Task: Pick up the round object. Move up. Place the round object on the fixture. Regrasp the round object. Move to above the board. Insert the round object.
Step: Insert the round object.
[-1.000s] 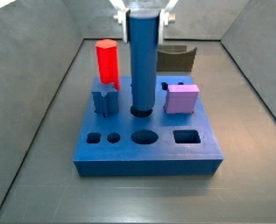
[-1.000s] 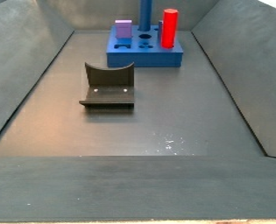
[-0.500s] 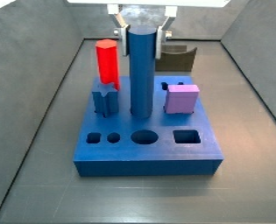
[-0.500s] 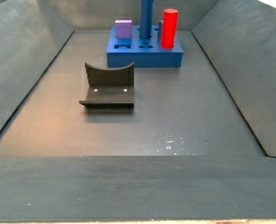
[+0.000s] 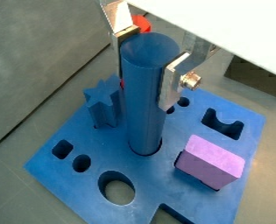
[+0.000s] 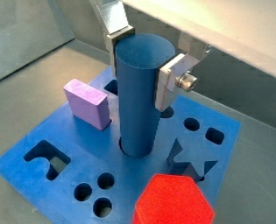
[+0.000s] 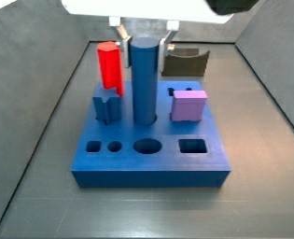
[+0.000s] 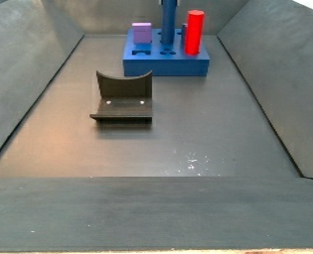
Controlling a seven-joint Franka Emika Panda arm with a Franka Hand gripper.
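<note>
The round object (image 7: 143, 84) is a tall blue cylinder standing upright, its lower end sunk in a round hole in the middle of the board (image 7: 149, 163). My gripper (image 7: 146, 47) is above the board, shut on the round object near its top. Both wrist views show the silver fingers (image 5: 175, 80) (image 6: 173, 80) pressed against opposite sides of the round object (image 5: 144, 101) (image 6: 140, 96). The fixture (image 7: 184, 63) stands behind the board with nothing in its notch. In a side view the fixture (image 8: 121, 97) sits nearer the camera than the board (image 8: 166, 65).
On the board stand a red hexagonal peg (image 7: 108, 63), a short dark-blue star peg (image 7: 105, 105) and a lilac cube (image 7: 188, 105), all close to the cylinder. Open holes (image 7: 148, 146) line the board's front. Grey sloping walls enclose the floor.
The gripper has come down with the round object. The cylinder's top is lower than in the earlier frames and its lower end sits deeper in the board's hole.
</note>
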